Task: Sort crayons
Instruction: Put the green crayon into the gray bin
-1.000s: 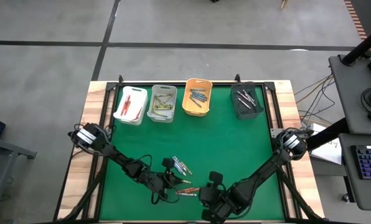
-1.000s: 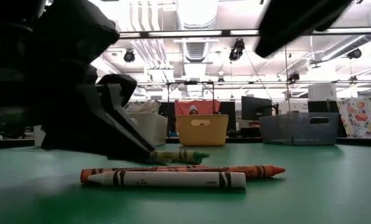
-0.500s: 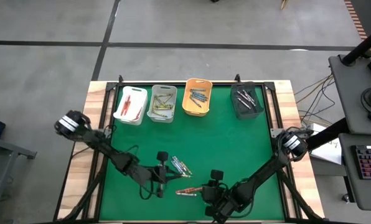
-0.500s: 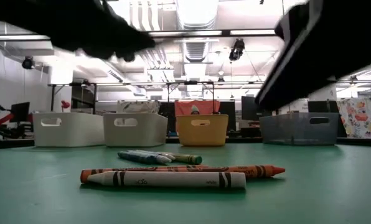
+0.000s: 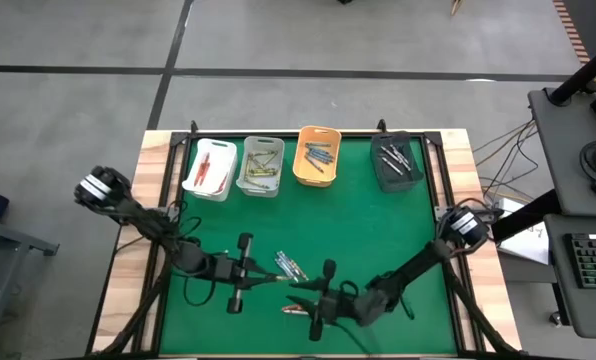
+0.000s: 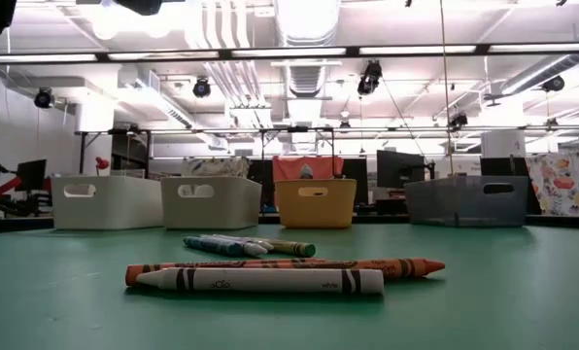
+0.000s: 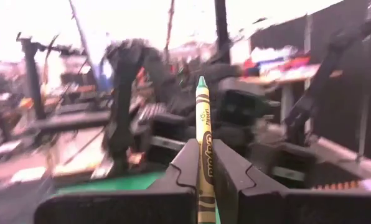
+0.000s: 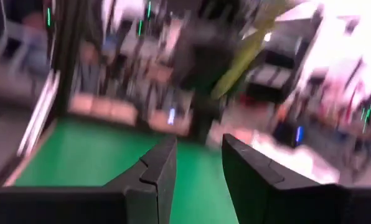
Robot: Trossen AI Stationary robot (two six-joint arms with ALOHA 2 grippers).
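Both arms have lifted up since a second ago. Now the left hand (image 7: 204, 180) pinches a thin green paper-wrapped crayon (image 7: 202, 134) above the green table (image 5: 378, 230). The right hand (image 8: 195, 168) is spread and empty. A few crayons (image 6: 260, 274) lie on the table still. Four small bins (image 5: 263, 165) at the far edge already hold many.
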